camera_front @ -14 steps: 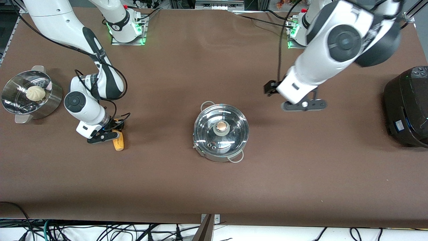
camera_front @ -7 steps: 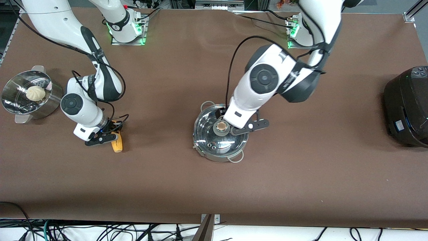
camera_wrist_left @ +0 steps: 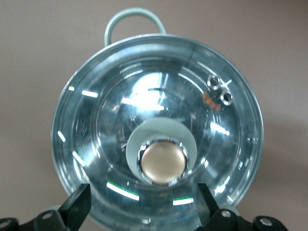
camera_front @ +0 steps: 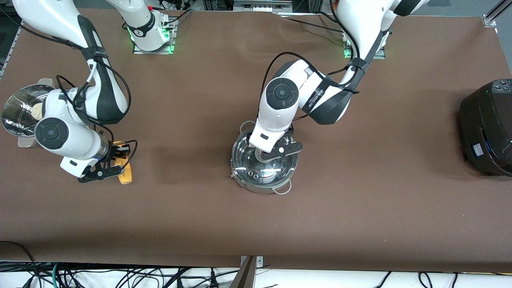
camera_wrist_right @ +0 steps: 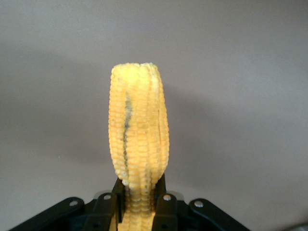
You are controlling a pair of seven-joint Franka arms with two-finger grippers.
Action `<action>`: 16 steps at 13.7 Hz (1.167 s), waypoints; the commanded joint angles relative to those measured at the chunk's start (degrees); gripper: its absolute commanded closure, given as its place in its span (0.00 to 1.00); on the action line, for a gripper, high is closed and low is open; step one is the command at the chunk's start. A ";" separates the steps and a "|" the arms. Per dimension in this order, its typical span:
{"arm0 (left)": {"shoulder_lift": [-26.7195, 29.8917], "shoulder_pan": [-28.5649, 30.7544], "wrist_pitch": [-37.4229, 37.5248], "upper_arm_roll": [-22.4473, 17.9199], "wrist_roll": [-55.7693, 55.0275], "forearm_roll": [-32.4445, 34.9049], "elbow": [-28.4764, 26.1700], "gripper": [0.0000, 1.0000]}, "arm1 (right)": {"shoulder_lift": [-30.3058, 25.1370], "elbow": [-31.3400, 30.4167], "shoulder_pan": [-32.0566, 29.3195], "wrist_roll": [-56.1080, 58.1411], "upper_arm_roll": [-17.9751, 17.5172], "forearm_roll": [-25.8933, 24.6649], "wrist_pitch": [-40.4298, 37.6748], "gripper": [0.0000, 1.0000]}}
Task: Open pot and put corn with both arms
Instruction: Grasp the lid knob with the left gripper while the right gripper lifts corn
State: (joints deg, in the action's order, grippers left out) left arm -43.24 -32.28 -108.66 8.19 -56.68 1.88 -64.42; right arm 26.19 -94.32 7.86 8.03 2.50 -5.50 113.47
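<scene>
Corn comes first: the yellow-orange corn cob (camera_front: 125, 173) is clamped at one end between the fingers of the right arm's black two-finger hand (camera_wrist_right: 139, 204), and where a second ago it lay on the brown table (camera_front: 360, 200) under that hand, it now seems to ride clear of the cloth — the right wrist view shows it jutting out over bare table. It has also drifted toward the right arm's end of the table, and the right arm now covers much of the steel steamer pot with the white bun (camera_front: 18, 110).

The bigger change is at the shiny round stainless-steel pot (camera_front: 265, 162) in the middle of the table. The left arm's black two-finger hand (camera_wrist_left: 142, 204), which a second ago hung over bare table toward the left arm's end, has swung in and now sits directly above the clear glass lid (camera_wrist_left: 159, 139). In the left wrist view its fingers (camera_wrist_left: 77, 207) stand spread wide, one on either side of the tan round knob (camera_wrist_left: 162, 162), touching nothing — so the lid is still on and the pot unopened.

Judging from this, both halves of the job are under way at once: the corn is secured, and the next need is for the left hand to drop and close on the knob. The large black cooker (camera_front: 486, 128) sits idle at the left arm's end.
</scene>
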 commanded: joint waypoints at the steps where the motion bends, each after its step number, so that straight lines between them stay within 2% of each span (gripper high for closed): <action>1: -2.46 -1.38 -1.72 -1.33 -0.81 2.16 3.42 0.04 | -2.10 5.26 0.05 0.67 -0.13 0.14 -8.93 0.94; 4: -2.90 -1.47 -3.66 -2.47 -0.89 2.07 3.34 0.04 | -2.37 13.87 0.40 0.06 -0.31 0.23 -20.98 0.94; 6: -3.34 -1.47 -3.75 -2.48 -0.81 2.07 3.34 0.06 | -3.51 16.09 0.84 -0.21 -0.39 0.32 -24.42 0.94; 9: -3.95 -1.99 -3.75 -2.48 -0.89 2.16 3.34 0.29 | -6.67 16.45 1.54 -0.91 -0.39 0.23 -29.25 0.94; 12: -3.87 -1.99 -3.66 -2.48 -0.98 2.07 3.34 0.46 | -7.29 16.45 2.42 -1.44 -0.39 0.14 -31.91 0.94; 13: -3.78 -1.99 -3.57 -2.48 -0.98 1.90 3.25 0.61 | -7.29 16.53 2.77 -1.88 -0.39 0.14 -31.73 0.94; 14: -3.69 -1.99 -3.57 -2.48 -1.16 1.81 3.34 0.70 | -7.12 16.97 2.95 -2.05 -0.39 0.23 -31.56 0.94; 15: -3.69 -1.99 -3.57 -2.48 -1.24 1.81 3.34 0.88 | -7.03 17.15 3.30 -2.84 -0.57 0.49 -31.47 0.94; 16: -3.69 -1.99 -3.57 -2.48 -1.59 1.72 3.34 1.00 | -7.03 17.15 4.00 -4.50 -0.74 0.93 -31.47 0.94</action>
State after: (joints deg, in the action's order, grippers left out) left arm -45.71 -33.64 -113.37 6.41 -57.02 2.30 -63.82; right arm 19.30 -78.05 10.90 6.17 2.15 -5.26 82.72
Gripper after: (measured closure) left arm 0.498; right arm 0.736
